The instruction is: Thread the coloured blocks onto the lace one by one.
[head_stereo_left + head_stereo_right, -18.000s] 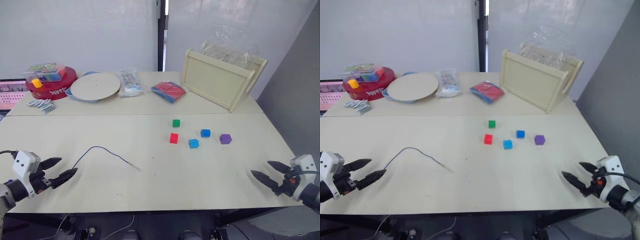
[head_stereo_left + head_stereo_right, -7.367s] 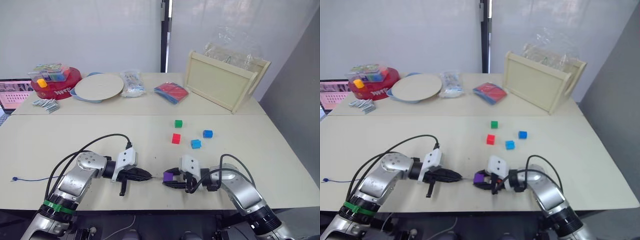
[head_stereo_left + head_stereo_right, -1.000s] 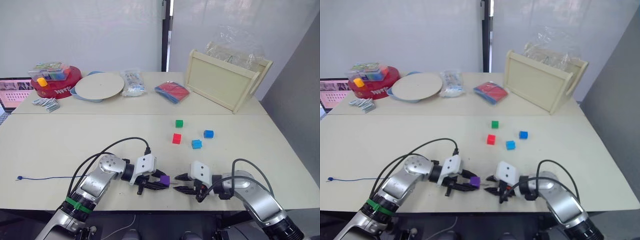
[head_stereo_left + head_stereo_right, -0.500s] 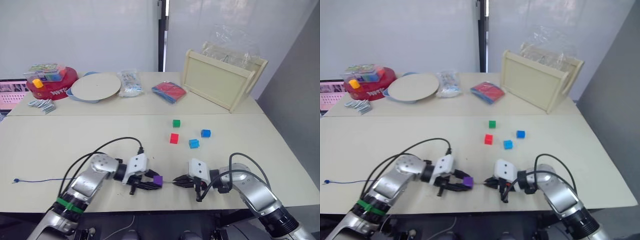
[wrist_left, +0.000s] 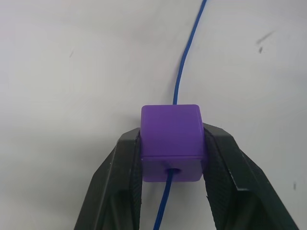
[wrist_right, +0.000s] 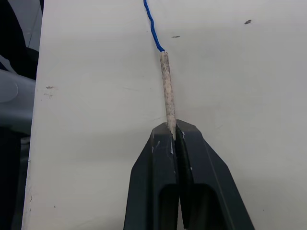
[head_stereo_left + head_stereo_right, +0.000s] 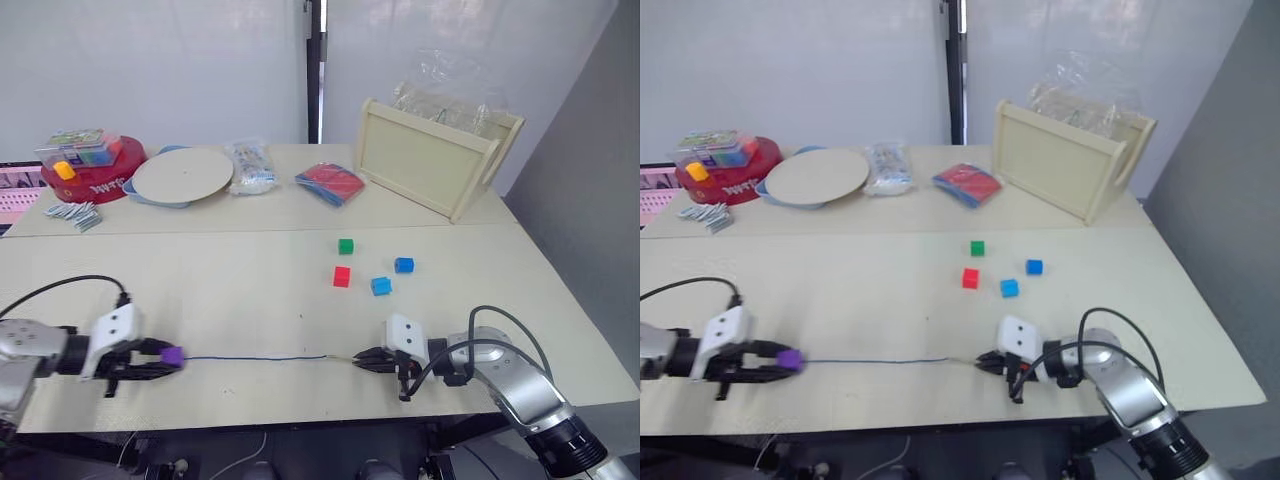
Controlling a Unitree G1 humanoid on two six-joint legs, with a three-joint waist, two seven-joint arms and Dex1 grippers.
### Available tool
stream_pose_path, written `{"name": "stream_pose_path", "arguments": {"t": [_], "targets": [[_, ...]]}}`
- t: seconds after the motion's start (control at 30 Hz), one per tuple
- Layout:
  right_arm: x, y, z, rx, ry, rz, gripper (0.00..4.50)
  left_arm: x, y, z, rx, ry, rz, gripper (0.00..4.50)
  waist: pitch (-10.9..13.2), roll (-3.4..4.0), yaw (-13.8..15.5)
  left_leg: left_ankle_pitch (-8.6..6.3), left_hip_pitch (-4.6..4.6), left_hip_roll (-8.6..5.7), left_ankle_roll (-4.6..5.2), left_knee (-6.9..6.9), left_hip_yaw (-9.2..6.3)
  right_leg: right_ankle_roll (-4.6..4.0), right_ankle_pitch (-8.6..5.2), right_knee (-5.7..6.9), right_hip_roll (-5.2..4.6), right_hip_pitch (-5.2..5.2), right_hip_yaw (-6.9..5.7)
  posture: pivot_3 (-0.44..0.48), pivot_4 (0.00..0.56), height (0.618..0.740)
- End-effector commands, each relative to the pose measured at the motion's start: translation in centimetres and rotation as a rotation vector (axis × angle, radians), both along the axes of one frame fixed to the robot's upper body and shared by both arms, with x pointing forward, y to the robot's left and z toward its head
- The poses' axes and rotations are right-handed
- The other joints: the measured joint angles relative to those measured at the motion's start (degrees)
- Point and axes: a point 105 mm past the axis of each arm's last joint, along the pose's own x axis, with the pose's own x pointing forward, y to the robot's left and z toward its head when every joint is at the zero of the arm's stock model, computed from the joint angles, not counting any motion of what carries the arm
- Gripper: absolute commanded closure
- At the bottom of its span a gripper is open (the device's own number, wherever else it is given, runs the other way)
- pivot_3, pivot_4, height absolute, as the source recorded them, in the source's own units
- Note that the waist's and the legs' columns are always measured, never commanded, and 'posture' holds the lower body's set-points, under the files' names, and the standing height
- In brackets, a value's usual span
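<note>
The left tool [image 7: 168,361] pinches a small purple plastic cube [image 5: 171,143] at the counter's [image 7: 250,290] near left. The thin dark blue lace [image 7: 255,357] passes through the cube and runs right to the right tool [image 6: 172,136], pressed together on its pale stiff tip [image 6: 167,88].
</note>
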Motion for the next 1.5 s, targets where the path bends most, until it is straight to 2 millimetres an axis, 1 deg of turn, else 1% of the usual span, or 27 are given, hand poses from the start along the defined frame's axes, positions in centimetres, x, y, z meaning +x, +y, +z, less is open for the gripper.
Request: {"name": "stream_pose_path", "arguments": {"t": [0.03,0.07,0.13,0.17,0.23,0.3,0.33,0.4,0.43,0.47,0.5,0.53,0.6,0.67,0.77,0.83,0.93,1.0,1.13,1.33,1.43,1.5], "targets": [[0.0,0.2,1.1,0.025,-0.032,0.031,4.5,-0.1,1.5,0.8,0.054,-0.027,0.004,3.3,0.0,0.0,0.3,0.0,0.0,0.0,0.0,0.0,0.01,0.0,0.0,0.0,-0.01,0.0,0.0,0.0,0.15,0.74],[0.1,0.3,1.1,0.025,-0.031,0.034,4.5,0.3,1.5,1.2,0.056,-0.055,0.013,3.3,0.0,0.0,0.5,0.0,-0.01,-0.02,0.0,0.0,0.02,0.0,0.0,0.0,-0.02,0.0,0.0,0.0,0.15,0.74],[0.2,0.4,1.1,0.023,-0.031,0.038,4.5,0.1,0.9,1.7,0.009,0.01,0.003,2.3,0.0,-0.04,0.8,0.0,-0.03,-0.02,0.0,0.02,0.02,0.0,0.0,0.0,-0.02,-0.01,-0.01,0.0,0.15,0.74],[0.2,0.5,1.1,0.024,-0.03,0.039,4.5,0.6,0.2,2.5,-0.018,-0.015,-0.003,2.02,0.0,-0.04,0.9,0.0,-0.06,-0.02,0.0,0.03,0.01,0.0,0.0,0.0,-0.02,-0.01,-0.02,0.0,0.15,0.74],[0.2,0.5,1.2,0.026,-0.03,0.039,4.5,1.4,-1.0,3.6,-0.052,-0.055,-0.006,1.32,0.0,-0.1,1.1,0.0,-0.11,-0.02,-0.01,0.06,0.01,0.0,0.0,0.0,-0.03,-0.03,-0.03,0.0,0.15,0.74],[0.2,0.6,1.2,0.027,-0.029,0.037,4.5,1.3,-2.8,4.9,-0.104,-0.019,-0.028,0.68,0.1,-0.12,1.1,0.0,-0.12,-0.02,-0.01,0.07,0.0,0.0,0.0,0.0,-0.04,-0.03,-0.03,0.0,0.15,0.74],[0.3,0.6,1.2,0.029,-0.029,0.036,4.5,1.4,-4.2,5.7,-0.145,-0.015,-0.052,0.68,0.1,-0.15,1.1,0.0,-0.12,-0.02,-0.01,0.08,0.0,0.0,0.0,0.01,-0.04,-0.03,-0.03,0.0,0.15,0.74],[0.3,0.8,1.1,0.03,-0.028,0.034,4.5,1.2,-6.5,6.5,-0.206,-0.008,-0.1,0.68,0.1,-0.16,0.9,0.0,-0.13,-0.02,-0.01,0.07,0.0,0.0,0.0,0.03,-0.03,-0.03,-0.03,0.0,0.15,0.74],[0.3,1.0,1.1,0.033,-0.028,0.033,4.5,1.0,-8.3,6.1,-0.232,-0.003,-0.146,0.68,0.1,-0.16,0.8,0.0,-0.12,-0.02,-0.01,0.07,0.0,0.0,0.0,0.03,-0.03,-0.03,-0.03,0.0,0.15,0.74],[0.4,1.1,1.2,0.036,-0.029,0.032,4.5,0.9,-9.5,5.9,-0.249,0.003,-0.175,0.68,0.1,-0.13,0.8,0.0,-0.11,-0.02,-0.01,0.07,0.0,0.0,0.0,0.03,-0.03,-0.03,-0.02,0.0,0.15,0.74],[0.4,1.3,1.2,0.037,-0.03,0.031,4.5,0.8,-11.3,5.3,-0.275,0.001,-0.209,0.68,0.1,-0.13,0.8,0.0,-0.1,-0.02,-0.01,0.07,0.0,0.0,0.0,0.04,-0.05,-0.02,-0.01,0.0,0.15,0.74],[0.5,1.5,1.2,0.038,-0.032,0.03,4.5,0.8,-12.4,4.9,-0.293,-0.002,-0.227,0.68,0.1,-0.12,0.8,0.0,-0.1,-0.02,-0.01,0.07,0.0,0.0,0.0,0.04,-0.04,-0.02,-0.01,0.0,0.15,0.74],[0.5,1.8,1.2,0.036,-0.035,0.028,4.5,1.0,-15.6,3.2,-0.336,-0.013,-0.267,0.68,0.1,-0.12,0.8,0.0,-0.1,-0.01,-0.01,0.08,0.0,0.0,0.01,0.04,-0.02,-0.02,-0.01,0.0,0.15,0.74],[0.5,1.9,1.2,0.033,-0.036,0.027,4.5,1.5,-17.8,1.9,-0.353,-0.034,-0.279,0.68,0.1,-0.15,0.9,0.0,-0.12,-0.04,-0.01,0.12,0.0,0.0,0.01,0.06,-0.04,-0.02,-0.01,0.0,0.15,0.74],[0.4,2.0,1.1,0.023,-0.038,0.023,4.5,2.9,-20.4,0.6,-0.393,-0.06,-0.273,0.68,0.1,-0.17,1.0,0.0,-0.17,-0.04,0.0,0.2,-0.04,-0.01,0.01,0.09,-0.02,-0.03,-0.02,0.0,0.15,0.74],[0.4,2.0,0.9,0.013,-0.04,0.019,4.5,3.3,-21.2,-0.2,-0.393,-0.06,-0.287,0.68,0.1,-0.18,1.2,0.01,-0.15,-0.08,-0.01,0.3,-0.04,-0.02,0.01,0.14,-0.04,-0.02,-0.01,0.0,0.15,0.74],[0.4,2.1,1.0,0.01,-0.043,0.015,4.5,3.1,-21.2,-1.1,-0.393,-0.027,-0.302,0.68,0.1,-0.18,0.7,0.01,-0.15,-0.1,0.0,0.37,-0.02,-0.01,0.01,0.14,-0.05,0.0,0.04,0.0,0.15,0.74],[0.4,2.1,1.1,0.011,-0.045,0.011,4.5,2.8,-21.4,-1.3,-0.41,-0.001,-0.319,0.68,0.1,-0.18,0.7,0.0,-0.15,-0.09,0.0,0.37,-0.04,-0.01,0.01,0.14,-0.03,-0.01,0.03,0.0,0.15,0.74],[0.3,2.1,1.1,0.012,-0.045,0.006,4.5,2.7,-21.5,-1.4,-0.409,0.002,-0.332,0.68,0.1,-0.18,0.9,0.01,-0.19,-0.1,-0.01,0.41,-0.04,-0.01,0.01,0.13,-0.05,0.0,0.03,0.0,0.15,0.74],[0.1,2.3,1.1,0.015,-0.04,0.003,4.5,2.8,-22.3,-0.7,-0.469,-0.015,-0.34,0.68,0.1,-0.18,1.1,0.01,-0.21,-0.13,-0.01,0.45,-0.04,-0.01,0.01,0.12,-0.08,0.02,0.02,0.0,0.15,0.74],[0.1,2.3,1.1,0.016,-0.04,0.003,4.5,2.6,-22.2,-0.8,-0.48,-0.006,-0.335,1.47,0.1,-0.18,1.1,0.01,-0.19,-0.12,0.0,0.45,-0.04,-0.01,0.01,0.13,-0.07,0.02,0.02,0.0,0.15,0.74],[0.1,2.3,1.1,0.015,-0.039,0.004,4.5,2.6,-22.2,-0.7,-0.49,-0.006,-0.328,2.11,0.1,-0.18,1.0,0.01,-0.19,-0.12,0.0,0.45,-0.04,-0.01,0.01,0.13,-0.07,0.02,0.02,0.0,0.15,0.74]]}}
